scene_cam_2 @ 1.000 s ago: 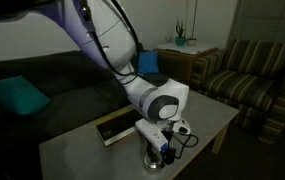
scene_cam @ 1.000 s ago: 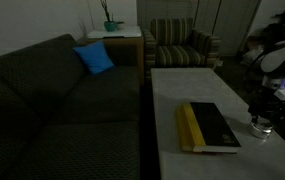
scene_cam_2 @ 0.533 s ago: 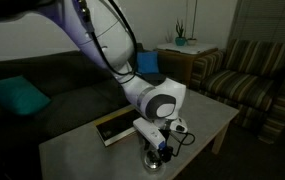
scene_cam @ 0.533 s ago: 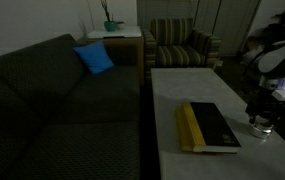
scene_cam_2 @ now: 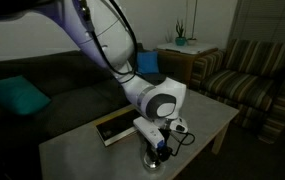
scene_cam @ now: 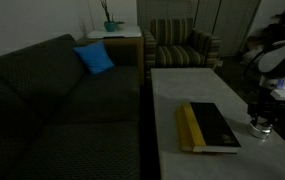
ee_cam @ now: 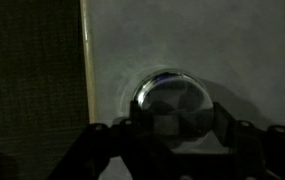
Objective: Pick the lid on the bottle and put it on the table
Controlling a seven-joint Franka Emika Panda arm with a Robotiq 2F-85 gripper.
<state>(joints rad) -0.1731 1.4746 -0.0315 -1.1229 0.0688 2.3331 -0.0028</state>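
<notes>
One arm reaches down over the near end of the long pale bench (scene_cam: 182, 85), its pincer (scene_cam_2: 158, 149) lowered right onto a small clear bottle (scene_cam: 263, 127) that stands close to the bench's edge. In the wrist view the round silvery lid (ee_cam: 172, 98) sits on the bottle's top, and the two dark fingers (ee_cam: 110, 138) stand on either side of it, still widely spread and pressing against it. Just beside the bottle lies a black book (scene_cam: 210, 126) with a yellow spine, flat on the bench. In an exterior view a dark sofa (scene_cam: 62, 100) with a blue cushion (scene_cam: 95, 58) runs along the bench's long side, and a striped armchair (scene_cam: 182, 44) stands beyond its far end.
</notes>
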